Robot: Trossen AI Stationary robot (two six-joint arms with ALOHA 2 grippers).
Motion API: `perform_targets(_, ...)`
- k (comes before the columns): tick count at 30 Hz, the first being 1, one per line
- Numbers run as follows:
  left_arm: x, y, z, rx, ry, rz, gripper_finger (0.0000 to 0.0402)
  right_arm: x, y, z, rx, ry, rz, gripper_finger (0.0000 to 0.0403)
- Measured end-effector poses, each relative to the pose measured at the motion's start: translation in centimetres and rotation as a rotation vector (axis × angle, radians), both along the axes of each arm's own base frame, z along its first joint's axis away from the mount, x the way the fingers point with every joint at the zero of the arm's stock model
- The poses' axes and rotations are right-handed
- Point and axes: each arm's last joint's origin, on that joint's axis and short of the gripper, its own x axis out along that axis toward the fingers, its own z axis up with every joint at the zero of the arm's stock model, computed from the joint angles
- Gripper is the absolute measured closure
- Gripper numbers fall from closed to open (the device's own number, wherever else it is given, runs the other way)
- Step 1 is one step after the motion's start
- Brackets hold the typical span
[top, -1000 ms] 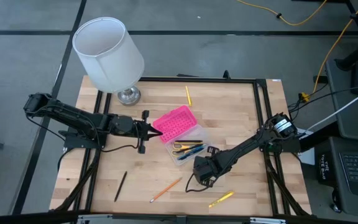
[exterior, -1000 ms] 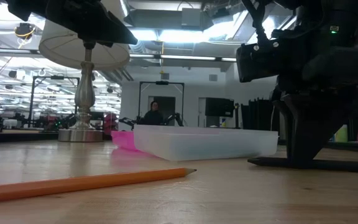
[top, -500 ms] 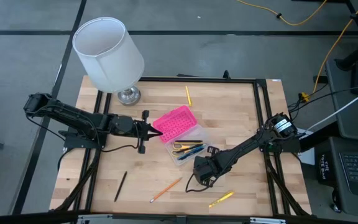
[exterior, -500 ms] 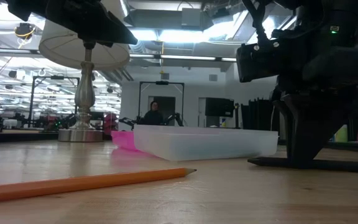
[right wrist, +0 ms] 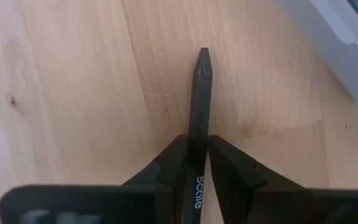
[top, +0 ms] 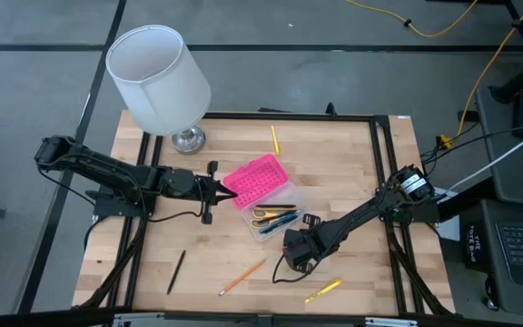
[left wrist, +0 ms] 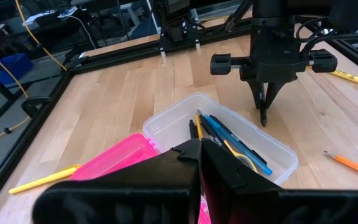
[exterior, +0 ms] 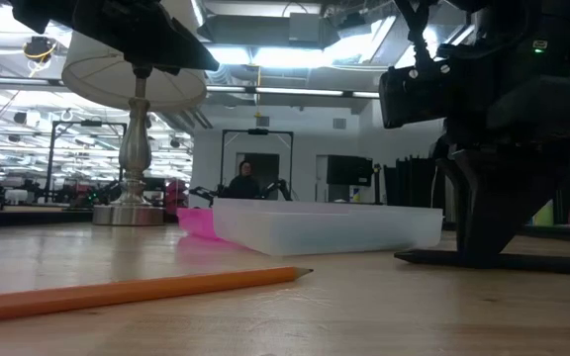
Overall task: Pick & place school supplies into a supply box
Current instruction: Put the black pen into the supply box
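Note:
The supply box stands mid-table, its clear base (top: 280, 214) holding several pens and its pink ribbed lid (top: 254, 179) swung open toward the far left. My left gripper (top: 229, 190) is shut above the lid's left edge. My right gripper (top: 299, 256) points down just near-right of the box, part open around a black pen (right wrist: 199, 118). The left wrist view shows it (left wrist: 263, 109) beside the base (left wrist: 229, 140). Loose on the table lie a black pen (top: 177, 271), an orange pencil (top: 243, 276), a yellow marker (top: 323, 291) and a yellow pencil (top: 275, 139). My left gripper comes in level from the table's left and is shut on nothing, well above the pink lid; the lid (left wrist: 114, 163) stays open and tilted beside the base. My right gripper has the black pen's shaft (right wrist: 197, 146) between its two part-open fingers from above, the fingers lying along it. The pen lies flat on the wood.
A white-shaded lamp (top: 157, 77) stands at the far left corner on its metal base (top: 187, 139). The small black shape by the box's right end is part of my right gripper. A black cable (top: 284, 274) runs under the right gripper. A black frame rail (top: 384, 182) borders the table.

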Motion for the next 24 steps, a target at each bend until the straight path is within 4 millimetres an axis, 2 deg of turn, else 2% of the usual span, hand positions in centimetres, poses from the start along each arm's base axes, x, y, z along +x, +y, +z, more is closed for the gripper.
perform_targets(11, 0.00, 0.00, 0.00, 0.000, 0.000, 0.000, 0.0396, -0.04, 0.12, -0.02, -0.004, 0.000, 0.020, 0.0329)
perform_targets(18, 0.00, 0.00, 0.00, 0.000, 0.000, 0.000, 0.0396, -0.02, 0.14, -0.02, 0.000, 0.001, 0.024, 0.0375)
perform_targets(24, 0.00, -0.01, 0.00, 0.000, 0.000, 0.000, 0.0396, -0.02, 0.17, 0.04, 0.011, 0.008, 0.053, 0.0378)
